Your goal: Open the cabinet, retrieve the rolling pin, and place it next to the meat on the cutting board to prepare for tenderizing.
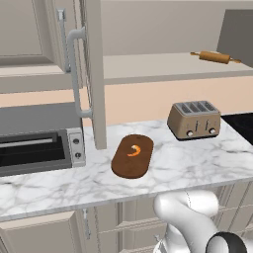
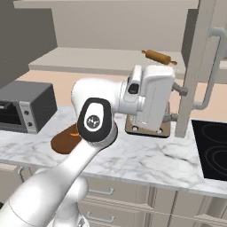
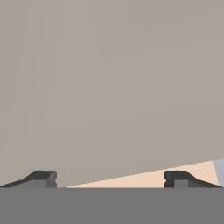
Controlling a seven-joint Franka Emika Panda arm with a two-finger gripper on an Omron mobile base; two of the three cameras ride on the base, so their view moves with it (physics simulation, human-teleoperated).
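Gripper [image 3: 110, 179] open, empty; rolling pin [image 2: 158, 56] lies lengthwise on the cabinet [image 2: 197, 66] shelf, above and behind the hand.

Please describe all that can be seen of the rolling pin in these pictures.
The rolling pin is a slim cylinder that looks like light-brown wood, with a narrower handle at each end. It lies flat and slightly askew on the pale shelf inside the open cabinet, above the toaster. Nothing else touches it, and it lies alone.
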